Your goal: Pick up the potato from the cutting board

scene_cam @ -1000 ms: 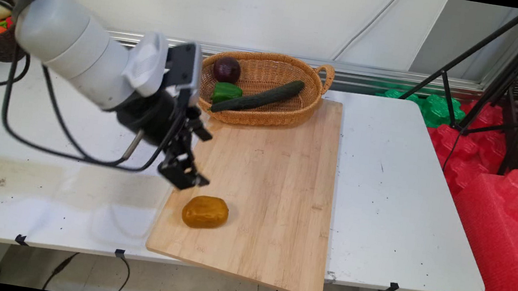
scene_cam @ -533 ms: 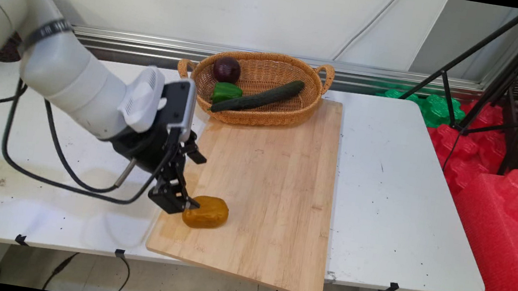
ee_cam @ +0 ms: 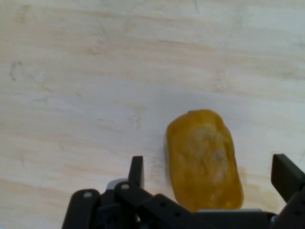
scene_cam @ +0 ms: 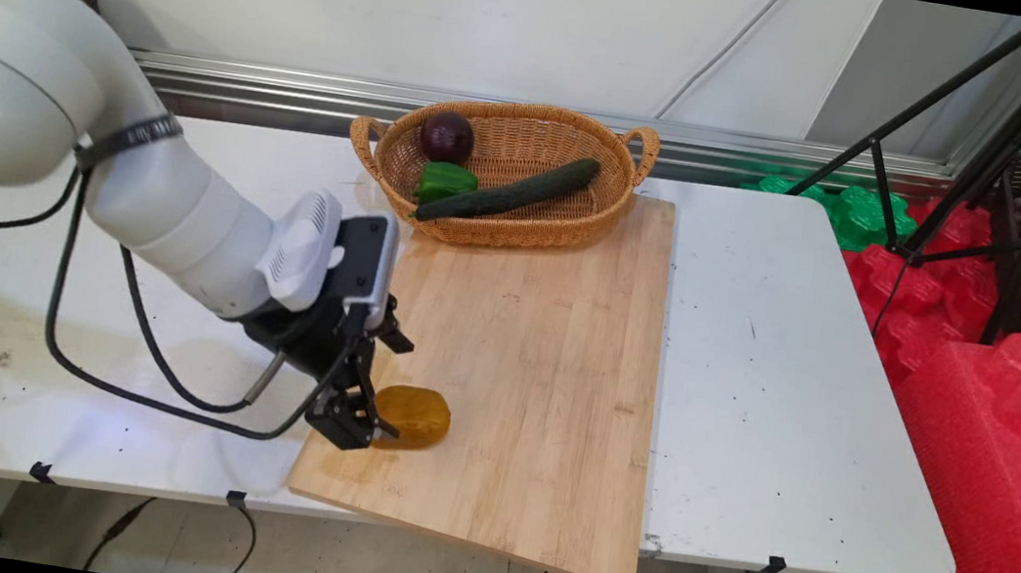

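A golden-brown bread roll [scene_cam: 417, 415] [ee_cam: 204, 160] lies near the front left corner of the wooden cutting board [scene_cam: 539, 369]. My gripper [scene_cam: 366, 425] [ee_cam: 212, 176] has come down over the roll's left end and stands open. In the hand view one finger [ee_cam: 137, 171] is to the roll's left and the other finger [ee_cam: 286, 176] to its right, with the roll between them and neither touching it.
A wicker basket [scene_cam: 621, 193] at the board's far end holds a cucumber [scene_cam: 508, 192], a green pepper [scene_cam: 443, 181] and a dark red onion [scene_cam: 447, 136]. Black cables [scene_cam: 163, 379] hang from the arm over the table's left side. A tripod [scene_cam: 993, 143] and red foam [scene_cam: 997, 410] stand at right.
The arm has come down and forward, bringing the gripper from above the roll to around its left end. The roll has not moved.
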